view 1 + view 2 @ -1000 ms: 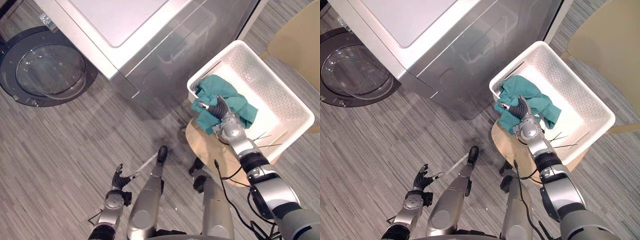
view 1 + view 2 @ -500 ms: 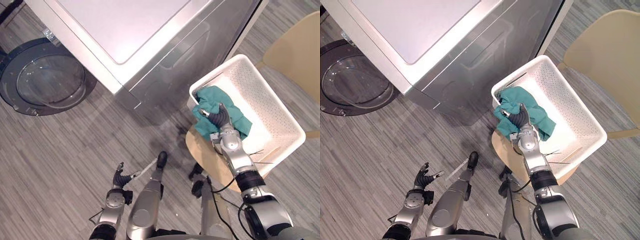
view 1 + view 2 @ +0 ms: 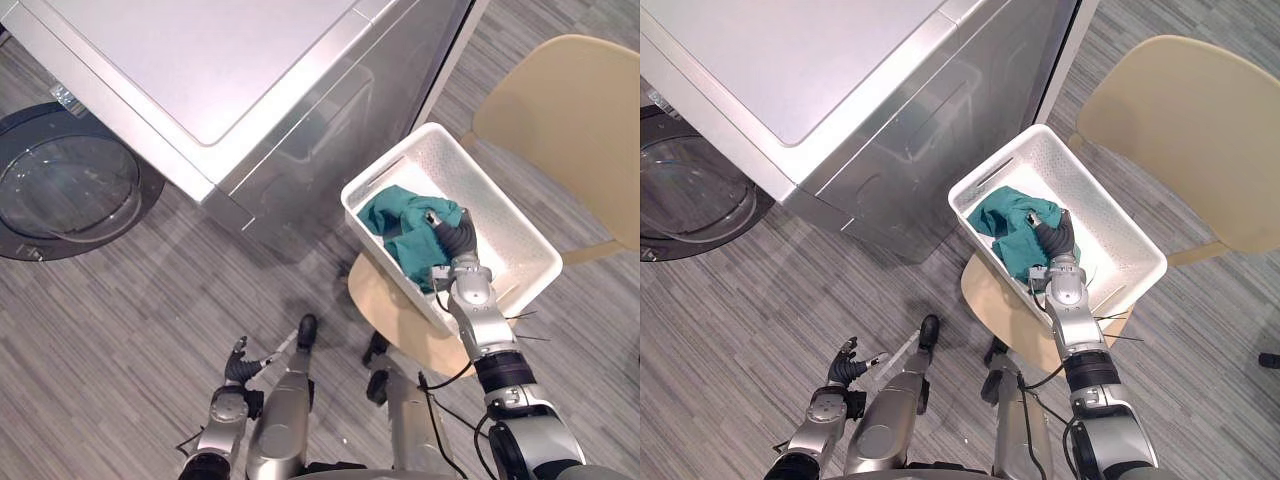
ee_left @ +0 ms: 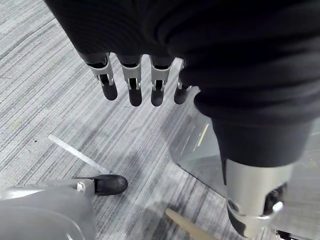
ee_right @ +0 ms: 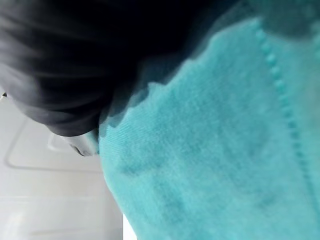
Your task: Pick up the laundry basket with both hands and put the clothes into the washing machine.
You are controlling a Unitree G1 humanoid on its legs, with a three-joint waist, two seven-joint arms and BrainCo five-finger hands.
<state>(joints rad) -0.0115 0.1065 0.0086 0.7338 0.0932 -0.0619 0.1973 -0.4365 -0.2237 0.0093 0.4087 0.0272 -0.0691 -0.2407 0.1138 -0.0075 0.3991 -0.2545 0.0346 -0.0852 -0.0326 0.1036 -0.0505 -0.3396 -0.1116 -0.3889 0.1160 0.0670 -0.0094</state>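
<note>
Right hand (image 3: 457, 238) inside basket (image 3: 497, 212), clutching teal cloth (image 3: 393, 222), washing machine (image 3: 230, 60) beside

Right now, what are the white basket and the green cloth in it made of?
The basket looks like hard white plastic, smooth, with rows of tiny holes in its walls. The cloth seems soft, matte teal knit fabric: it crumples in folds, and close up fine ribs and a stitched line show.
</note>
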